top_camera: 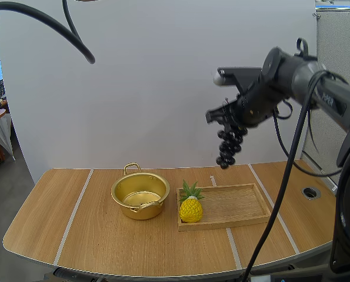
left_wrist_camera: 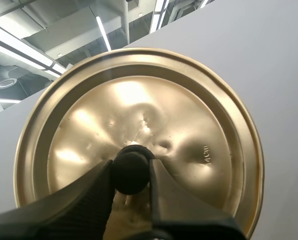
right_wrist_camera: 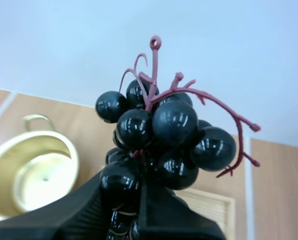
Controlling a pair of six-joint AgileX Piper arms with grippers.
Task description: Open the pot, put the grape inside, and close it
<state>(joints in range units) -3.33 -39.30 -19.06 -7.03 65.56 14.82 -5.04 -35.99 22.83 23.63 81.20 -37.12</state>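
**Grapes in the air, pot open on the desk**

The right hand (top_camera: 225,116) is clamped on the grapes (top_camera: 228,147). Its two black fingers pinch the upper berries of the bunch, as the right wrist view shows. There the dark, glossy berries stand up from between the fingers and the reddish stem branches out above them. In the high view the bunch hangs from the hand high over the desk (top_camera: 98,241), well apart from everything on it and roughly above the tray (top_camera: 236,207).

The pot (top_camera: 140,195) sits on the desk just beside the tray's left end. It is golden, uncovered and has nothing in it, and one loop handle points to the back of the desk. In the right wrist view the open pot lies below and off to one side of the grapes, with the tray's slats behind the fingers.

The left hand (left_wrist_camera: 131,171) is closed on the lid (left_wrist_camera: 199,125). Its fingers grip the black knob (left_wrist_camera: 131,175) at the middle of the golden disc, which is held up against the white backdrop.

A pineapple (top_camera: 190,207) stands upright in the left end of the tray, close to the pot.
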